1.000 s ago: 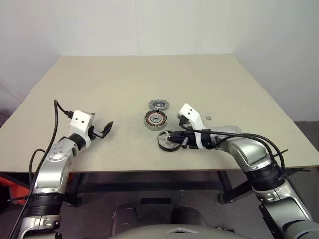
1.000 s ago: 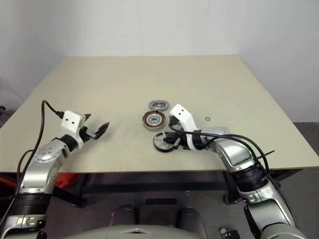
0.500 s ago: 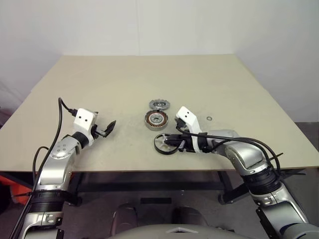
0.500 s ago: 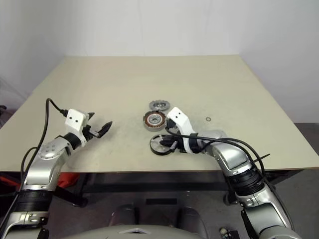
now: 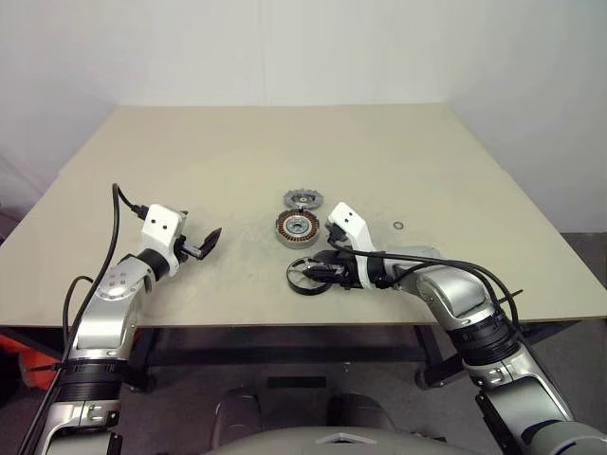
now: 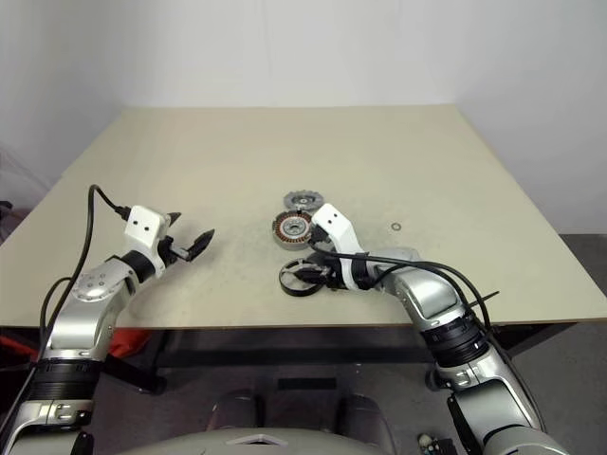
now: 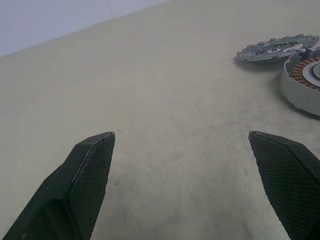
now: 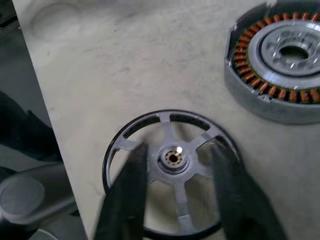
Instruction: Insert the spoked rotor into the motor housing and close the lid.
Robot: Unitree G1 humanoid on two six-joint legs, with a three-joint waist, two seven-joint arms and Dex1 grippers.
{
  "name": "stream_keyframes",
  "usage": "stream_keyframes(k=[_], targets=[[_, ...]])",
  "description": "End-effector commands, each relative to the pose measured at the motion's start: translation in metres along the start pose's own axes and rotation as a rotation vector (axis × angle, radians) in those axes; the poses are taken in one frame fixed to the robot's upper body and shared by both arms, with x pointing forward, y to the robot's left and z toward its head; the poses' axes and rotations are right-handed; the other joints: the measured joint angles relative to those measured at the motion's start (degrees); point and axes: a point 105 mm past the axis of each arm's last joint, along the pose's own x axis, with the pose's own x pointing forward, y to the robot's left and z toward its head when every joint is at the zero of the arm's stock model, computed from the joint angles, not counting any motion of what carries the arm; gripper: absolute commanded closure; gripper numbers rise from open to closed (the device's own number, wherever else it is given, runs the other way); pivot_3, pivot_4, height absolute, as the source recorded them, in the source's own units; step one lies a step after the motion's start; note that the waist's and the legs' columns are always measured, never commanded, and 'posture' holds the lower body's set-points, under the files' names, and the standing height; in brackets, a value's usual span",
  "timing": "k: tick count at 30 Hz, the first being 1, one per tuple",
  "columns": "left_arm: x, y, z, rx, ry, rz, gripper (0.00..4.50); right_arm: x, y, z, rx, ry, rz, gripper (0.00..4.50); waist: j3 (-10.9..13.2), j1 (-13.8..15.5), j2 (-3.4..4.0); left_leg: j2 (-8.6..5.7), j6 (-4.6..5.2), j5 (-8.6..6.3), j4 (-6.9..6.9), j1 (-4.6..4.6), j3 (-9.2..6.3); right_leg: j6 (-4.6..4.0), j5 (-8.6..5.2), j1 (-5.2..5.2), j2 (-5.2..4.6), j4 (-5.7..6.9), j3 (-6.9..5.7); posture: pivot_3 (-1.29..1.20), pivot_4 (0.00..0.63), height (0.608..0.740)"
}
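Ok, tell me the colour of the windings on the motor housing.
Reddish copper, ringing a silver centre on the motor housing; the right wrist view shows it best.

Big table [image 5: 237,152], flat top, light tan colour, takes up most of room seen. Some faint dark smudges on top near middle. Front edge thin and pale. White wall [image 5: 285,47] behind table, plain, bare. Wall bends at corner on right side. Dark grey floor [image 5: 583,246] past table on right. Under table, dark metal bars. Light soft and even, no hard shadows.
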Motion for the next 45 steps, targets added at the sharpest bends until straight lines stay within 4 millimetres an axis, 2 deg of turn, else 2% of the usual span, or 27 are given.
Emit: stream_keyframes(k=[1,7,11,14,18,22,25,29,32,33,35,40,42,45], targets=[[0.002,0.003,0.015,0.034,-0.047,0.004,0.0,-0.008,-0.001,0.023,-0.073,-0.063,-0.005,2.29,0.0,0.0,0.0,0.0,0.0,0.0,0.0,0.0,0.0,0.0,0.0,0.0,0.0,0.0,0.0,0.0,0.0,0.74],[0.006,0.0,0.015,0.029,-0.051,-0.008,0.0,-0.013,-0.007,0.037,-0.064,-0.125,-0.032,2.29,0.0,0.0,0.0,0.0,0.0,0.0,0.0,0.0,0.0,0.0,0.0,0.0,0.0,0.0,0.01,0.0,0.0,0.74],[0.011,-0.009,0.016,0.018,-0.062,-0.034,0.0,-0.016,-0.037,0.044,-0.123,-0.149,-0.185,2.29,0.0,0.0,0.0,0.0,-0.01,0.0,0.02,0.02,0.0,0.0,0.0,0.0,0.0,0.03,0.01,0.0,0.0,0.74],[0.018,-0.025,0.019,0.003,-0.075,-0.079,0.0,-0.013,-0.061,0.055,-0.128,-0.178,-0.288,2.29,0.0,0.0,-0.01,-0.01,-0.01,0.01,0.07,0.01,0.01,-0.01,0.0,0.01,-0.02,0.04,0.01,0.0,0.0,0.74],[0.027,-0.042,0.023,-0.007,-0.092,-0.128,0.0,0.003,-0.073,0.061,-0.132,-0.178,-0.331,2.29,0.0,-0.1,0.0,0.0,-0.02,0.01,0.08,-0.01,0.01,-0.04,0.02,-0.02,0.0,0.08,-0.01,0.0,0.0,0.74],[0.031,-0.048,0.027,-0.003,-0.102,-0.143,0.0,0.013,-0.074,0.056,-0.251,-0.122,-0.331,2.29,0.0,-0.1,0.0,-0.01,0.0,0.0,0.07,-0.07,0.01,-0.2,0.11,-0.03,-0.01,0.05,-0.01,0.0,0.0,0.74],[0.032,-0.048,0.028,-0.002,-0.103,-0.144,0.0,0.008,-0.074,0.064,-0.37,-0.111,-0.315,2.29,0.0,-0.1,0.0,-0.02,-0.01,0.0,0.07,-0.15,0.02,-0.38,0.22,-0.05,-0.02,0.03,0.0,0.0,0.0,0.74],[0.031,-0.047,0.026,-0.004,-0.101,-0.14,0.0,-0.016,-0.076,0.098,-0.633,-0.105,-0.29,2.29,0.0,-0.1,0.01,-0.02,0.06,-0.04,0.12,-0.19,0.02,-0.35,0.2,-0.08,-0.04,0.05,-0.01,0.0,0.0,0.74],[0.034,-0.047,0.026,-0.006,-0.101,-0.143,0.0,-0.03,-0.067,0.119,-0.918,-0.052,-0.147,2.29,0.0,-0.1,0.0,0.0,0.06,-0.03,0.15,-0.12,0.03,-0.22,0.12,-0.07,-0.02,0.1,-0.01,0.0,0.0,0.74],[0.035,-0.048,0.026,-0.008,-0.104,-0.145,0.0,-0.033,-0.065,0.118,-0.991,-0.009,-0.086,2.29,0.0,-0.2,0.0,0.01,0.06,-0.04,0.16,-0.08,0.03,-0.09,0.05,-0.06,-0.01,0.12,-0.02,0.0,0.0,0.74],[0.038,-0.049,0.027,-0.008,-0.11,-0.147,0.0,-0.034,-0.065,0.103,-1.113,0.134,0.042,2.29,0.0,-0.2,-0.03,0.01,0.06,-0.04,0.17,-0.06,0.04,-0.1,0.05,-0.02,0.01,0.11,-0.04,0.0,0.0,0.74],[0.04,-0.053,0.029,-0.015,-0.123,-0.145,0.0,-0.026,-0.074,0.078,-1.238,0.359,0.192,2.29,0.0,-0.2,-0.11,0.01,0.16,-0.09,0.3,-0.17,0.04,-0.49,0.27,-0.02,-0.03,0.11,-0.05,0.0,0.0,0.74],[0.04,-0.054,0.028,-0.018,-0.126,-0.142,0.0,-0.019,-0.075,0.074,-1.246,0.39,0.217,2.29,0.0,-0.3,-0.11,0.02,0.19,-0.1,0.35,-0.31,0.03,-0.53,0.3,-0.12,-0.03,0.12,-0.09,0.0,0.0,0.74],[0.037,-0.056,0.027,-0.021,-0.125,-0.139,0.0,-0.004,-0.086,0.076,-1.282,0.438,0.147,2.29,0.0,-0.9,-0.1,0.02,0.19,-0.1,0.43,-0.67,0.02,-0.64,0.36,-0.51,-0.02,0.22,-0.12,0.0,0.0,0.74]])
